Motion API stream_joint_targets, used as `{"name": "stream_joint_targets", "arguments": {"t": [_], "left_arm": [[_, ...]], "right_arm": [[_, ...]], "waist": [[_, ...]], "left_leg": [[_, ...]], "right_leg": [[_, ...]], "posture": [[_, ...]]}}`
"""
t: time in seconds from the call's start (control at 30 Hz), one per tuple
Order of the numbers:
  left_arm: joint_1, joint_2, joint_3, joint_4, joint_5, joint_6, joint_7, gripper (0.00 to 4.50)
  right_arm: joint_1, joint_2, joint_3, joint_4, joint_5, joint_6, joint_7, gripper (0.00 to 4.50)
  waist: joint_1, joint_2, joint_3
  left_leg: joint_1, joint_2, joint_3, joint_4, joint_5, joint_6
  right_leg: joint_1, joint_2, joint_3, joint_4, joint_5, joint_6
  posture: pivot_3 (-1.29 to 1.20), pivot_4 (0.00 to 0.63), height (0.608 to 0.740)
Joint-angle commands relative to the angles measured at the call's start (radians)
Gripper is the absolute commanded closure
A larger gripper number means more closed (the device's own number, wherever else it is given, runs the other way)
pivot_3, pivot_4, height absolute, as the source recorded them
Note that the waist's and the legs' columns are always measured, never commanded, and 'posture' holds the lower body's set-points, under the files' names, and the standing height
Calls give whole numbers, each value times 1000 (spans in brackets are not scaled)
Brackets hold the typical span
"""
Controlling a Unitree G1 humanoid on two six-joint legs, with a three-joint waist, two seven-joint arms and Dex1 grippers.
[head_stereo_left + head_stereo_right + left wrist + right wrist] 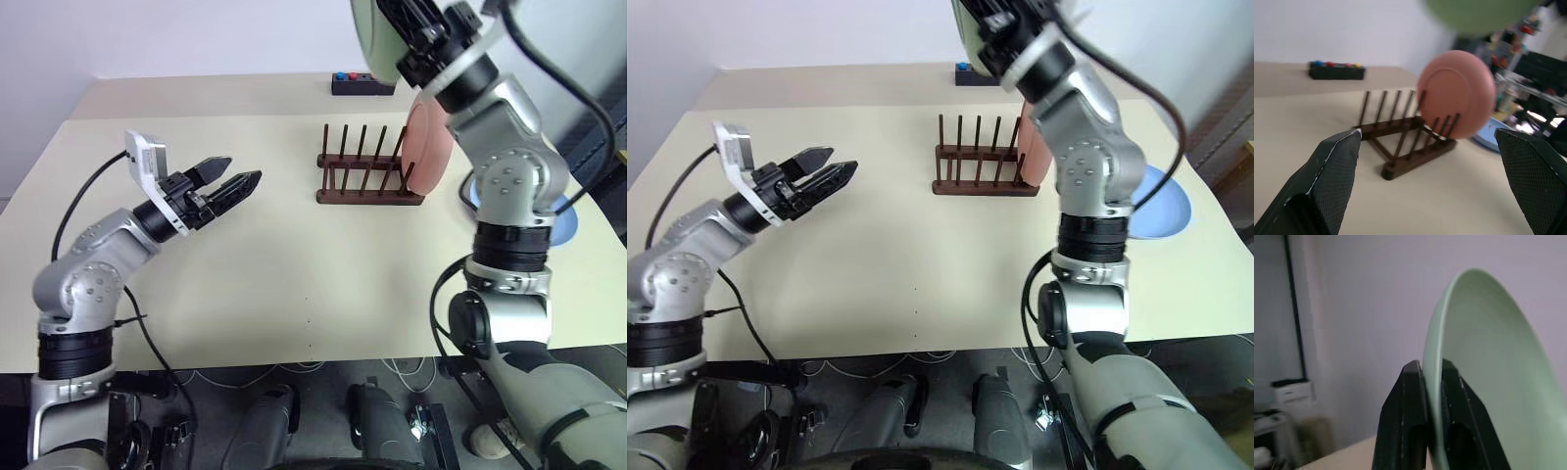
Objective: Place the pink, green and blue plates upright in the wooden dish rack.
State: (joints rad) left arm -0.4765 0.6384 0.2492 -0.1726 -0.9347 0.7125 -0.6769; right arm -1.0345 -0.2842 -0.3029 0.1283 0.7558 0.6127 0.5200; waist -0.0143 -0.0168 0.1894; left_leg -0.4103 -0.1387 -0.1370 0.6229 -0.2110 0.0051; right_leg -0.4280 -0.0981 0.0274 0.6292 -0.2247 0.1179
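pink plate (1034, 157) stands in the wooden dish rack (982, 166); blue plate (1161, 206) lies flat beside it.

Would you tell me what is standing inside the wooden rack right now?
The pink plate stands upright at one end of the rack; the other slots look empty.

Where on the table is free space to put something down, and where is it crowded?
Free: the wide table stretch between the open left gripper and the wooden dish rack, and the near edge. Crowded: the right side, with the pink plate in the rack, the blue plate, and the right arm.
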Motion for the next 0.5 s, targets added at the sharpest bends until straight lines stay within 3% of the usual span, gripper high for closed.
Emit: {"name": "stream_joint_targets", "arguments": {"t": [0.03, 0.17, 0.27, 0.5], "left_arm": [[-20, 54, 33, -57, -50, 22, -92, 24], [13, 87, 51, -105, -7, -67, -197, 24], [28, 93, 92, -89, -81, -47, -268, 24], [53, 143, 78, -56, 48, -143, -341, 24]], "right_arm": [[-12, -18, -96, 44, 103, 92, -75, 4500], [-12, -9, -161, 95, 153, 122, -137, 4500], [-12, -7, -188, 119, 181, 139, -165, 4500], [25, -11, -154, 113, 155, 139, -165, 4500]], "waist": [[-8, 1, 0], [-14, 1, 0], [-18, 2, 1], [-27, 2, 1]], "left_leg": [[0, 1, 1, -1, 0, 0], [0, 4, 3, -8, 3, -4], [0, 7, 4, -9, 4, -6], [0, 8, 4, -9, 4, -6]], "right_leg": [[-2, 0, 1, 1, 0, 0], [-6, 1, 3, 1, 1, -2], [-6, 2, 3, 1, 1, -3], [-6, 2, 2, 1, 2, -4]], "posture": [[0, 150, 740], [0, 150, 740], [0, 150, 740], [0, 150, 740]]}}
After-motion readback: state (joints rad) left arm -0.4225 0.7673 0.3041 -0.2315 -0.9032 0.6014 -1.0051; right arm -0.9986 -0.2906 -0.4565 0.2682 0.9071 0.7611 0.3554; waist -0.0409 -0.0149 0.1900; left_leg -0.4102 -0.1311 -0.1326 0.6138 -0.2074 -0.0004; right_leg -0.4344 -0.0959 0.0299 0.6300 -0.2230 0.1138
